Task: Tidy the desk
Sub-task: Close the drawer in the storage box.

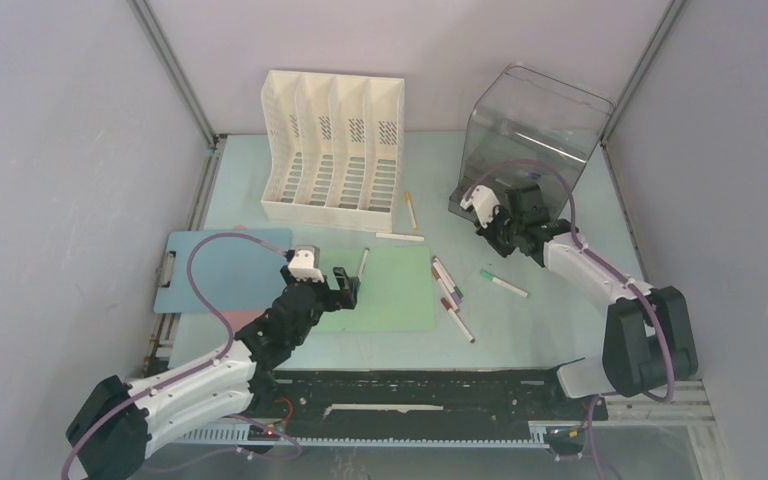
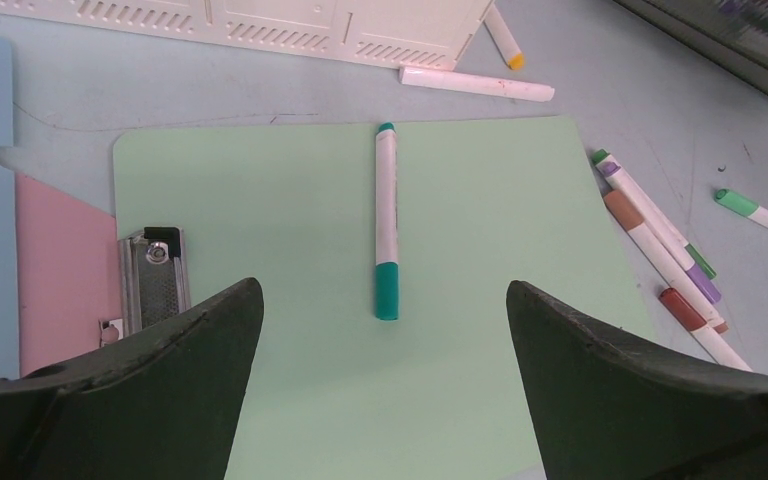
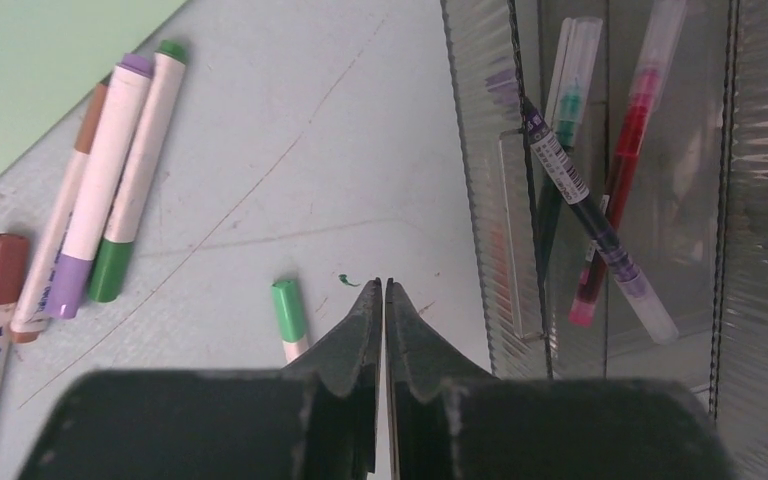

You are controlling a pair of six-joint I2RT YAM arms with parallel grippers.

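Here's the desk [image 1: 545,325], the pale mint top filling the floor of the walled cell from the arm bases to the far wall, with everything sitting on it. Left gripper [image 1: 350,282] hangs over the near-left part of the green clipboard [image 2: 480,220], fingers [image 2: 210,340] released and spread wide, nothing between them. Just beyond them, a teal-capped marker [image 2: 387,215] lies on that clipboard, pointing near to far. A blue clipboard [image 1: 222,265] lies to the left, its edge clear of the green one.

Over on the right, the right gripper [image 3: 381,290] is low at the near-left corner of the smoky clear bin [image 1: 535,130], fingers clenched tip to tip and gripping nothing. Pens [image 3: 580,190] lie inside the bin. A green-capped marker [image 3: 287,310] lies on the desk just to the near side of those tips. A cluster of markers [image 1: 450,295] rests off the green clipboard's right edge. The white file rack [image 1: 332,150] stands far left of centre.
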